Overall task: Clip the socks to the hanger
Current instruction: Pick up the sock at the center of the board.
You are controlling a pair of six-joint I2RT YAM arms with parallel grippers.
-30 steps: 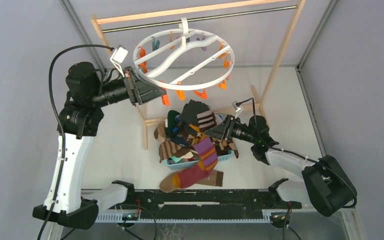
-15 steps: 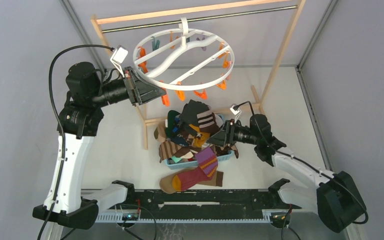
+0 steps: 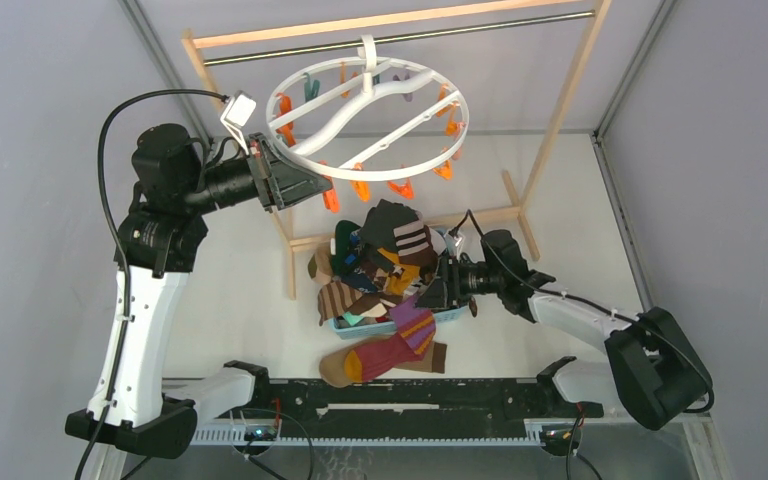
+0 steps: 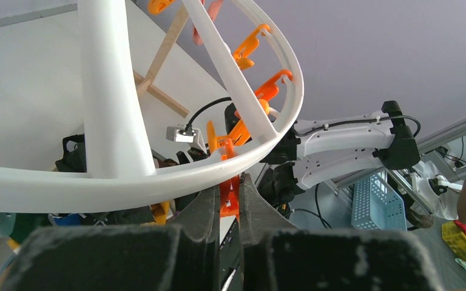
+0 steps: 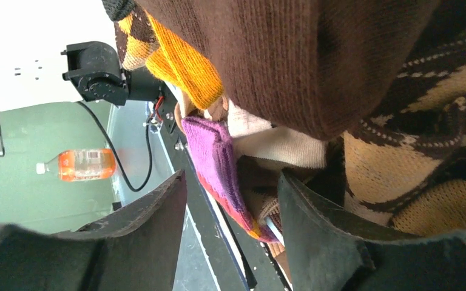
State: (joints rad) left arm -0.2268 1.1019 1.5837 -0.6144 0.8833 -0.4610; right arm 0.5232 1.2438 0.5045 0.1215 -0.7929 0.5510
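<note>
Below one hanger [image 3: 364, 100] sits one basket [image 3: 447, 315] of socks [image 3: 390, 260]

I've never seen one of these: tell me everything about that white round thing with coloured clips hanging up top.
The hanger is a large white plastic ring with straight cross bars and one wavy bar, hooked over the metal rod of a wooden rack. Orange, teal and pink clothespins dangle under its rim; none holds a sock. The left gripper is shut on one orange clothespin at its near-left edge.
</note>
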